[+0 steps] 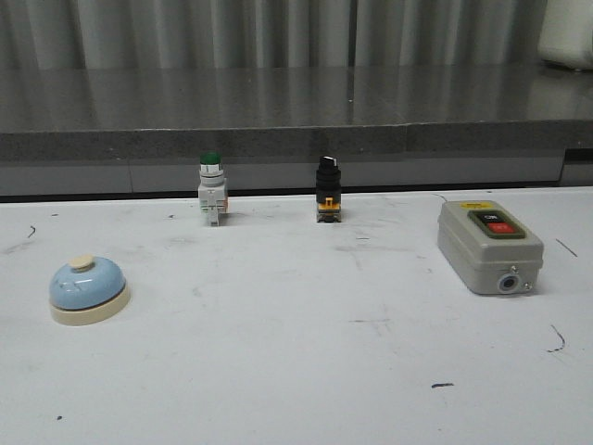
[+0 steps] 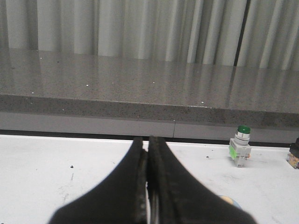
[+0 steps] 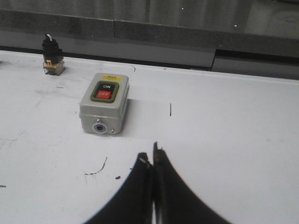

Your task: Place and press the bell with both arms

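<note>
The light-blue bell [image 1: 88,288] with cream base and cream button stands on the white table at the front left. A sliver of it shows past the fingers in the left wrist view [image 2: 230,201]. Neither arm shows in the front view. My left gripper [image 2: 148,140] is shut and empty above the table, with the bell well beyond and below its fingers. My right gripper [image 3: 151,151] is shut and empty above the table, a short way in front of the grey switch box.
A grey switch box [image 1: 488,246] with black and red buttons sits at the right, also in the right wrist view [image 3: 104,102]. A green push-button [image 1: 211,188] and a black selector switch [image 1: 328,188] stand at the back, before a raised grey ledge [image 1: 296,139].
</note>
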You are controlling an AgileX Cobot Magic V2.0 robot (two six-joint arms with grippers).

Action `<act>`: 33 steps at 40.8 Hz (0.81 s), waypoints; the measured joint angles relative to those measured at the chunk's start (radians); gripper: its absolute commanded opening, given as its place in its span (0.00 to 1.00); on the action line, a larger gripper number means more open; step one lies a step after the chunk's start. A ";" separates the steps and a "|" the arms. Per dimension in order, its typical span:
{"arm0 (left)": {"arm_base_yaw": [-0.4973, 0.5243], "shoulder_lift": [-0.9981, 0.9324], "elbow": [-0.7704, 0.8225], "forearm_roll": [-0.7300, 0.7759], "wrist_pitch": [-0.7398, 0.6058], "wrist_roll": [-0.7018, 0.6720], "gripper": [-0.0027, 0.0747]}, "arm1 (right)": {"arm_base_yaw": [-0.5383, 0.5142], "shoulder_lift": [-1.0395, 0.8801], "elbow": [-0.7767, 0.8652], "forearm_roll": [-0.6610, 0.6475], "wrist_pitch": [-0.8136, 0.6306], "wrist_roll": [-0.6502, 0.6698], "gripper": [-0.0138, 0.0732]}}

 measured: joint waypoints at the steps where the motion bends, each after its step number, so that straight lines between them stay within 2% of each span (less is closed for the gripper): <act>1: 0.000 0.000 0.000 0.000 0.000 0.000 0.01 | 0.000 0.000 0.000 0.000 0.000 0.000 0.08; 25: 0.000 0.000 0.000 0.000 -0.010 0.000 0.01 | 0.000 0.000 0.000 0.000 0.000 0.000 0.08; 30: 0.000 0.000 0.000 0.000 -0.048 0.000 0.01 | 0.000 0.000 0.000 0.000 0.000 0.000 0.08; 33: 0.000 0.000 0.000 0.000 -0.131 0.000 0.01 | 0.000 0.000 0.000 0.000 0.000 0.000 0.08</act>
